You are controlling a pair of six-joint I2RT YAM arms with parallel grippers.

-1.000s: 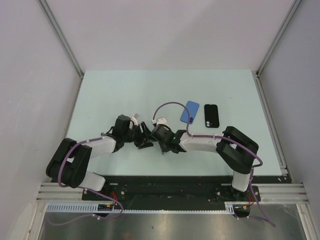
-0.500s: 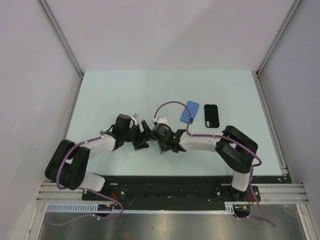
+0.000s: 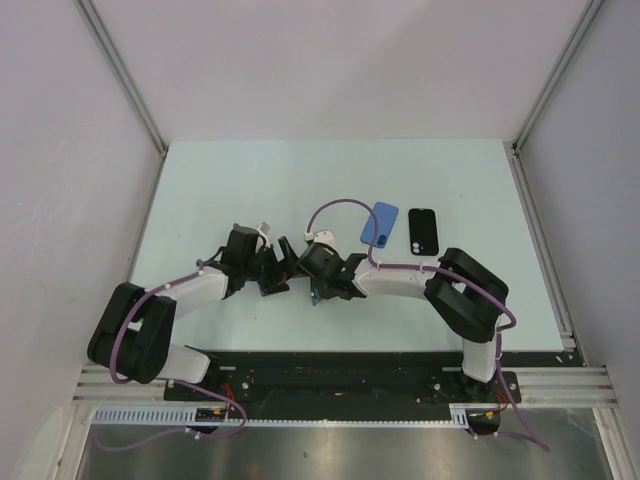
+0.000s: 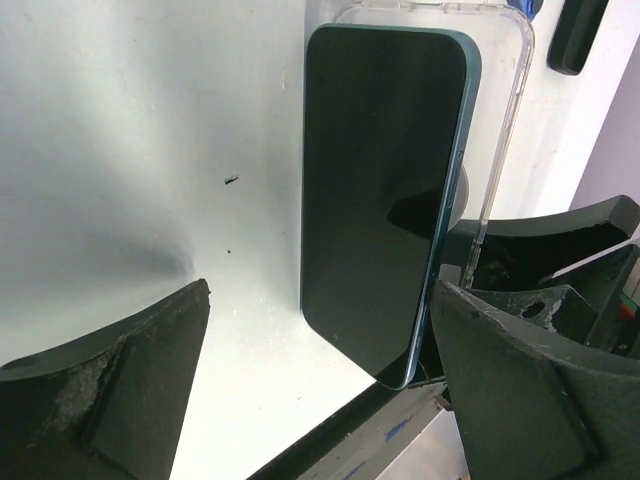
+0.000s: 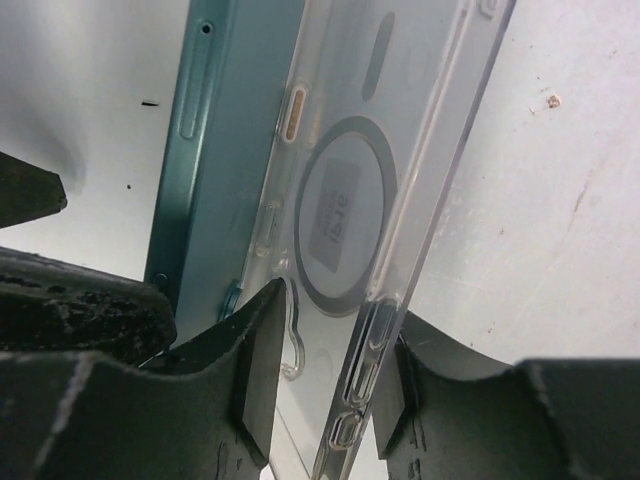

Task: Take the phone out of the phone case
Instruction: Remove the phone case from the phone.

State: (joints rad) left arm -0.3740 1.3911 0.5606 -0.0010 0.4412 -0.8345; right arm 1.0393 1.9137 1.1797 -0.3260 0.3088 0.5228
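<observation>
Centrally, over the desk's (image 3: pixel 250 190) near part: right tool (image 5: pixel 330 350) partly open around the clear case (image 5: pixel 370 180); the phone (image 4: pixel 380 180), partly out of it, sits between the left tool's (image 4: pixel 318 300) wide-spread fingers.

right tool (image 5: pixel 325 378) opening around clear case (image 5: pixel 390 170) | teal phone (image 5: pixel 212 150) edge-on against case's left side

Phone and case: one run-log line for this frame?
right gripper: opening around clear case | left gripper: open, phone between fingers | phone: partly out of clear case | task: not done
</observation>
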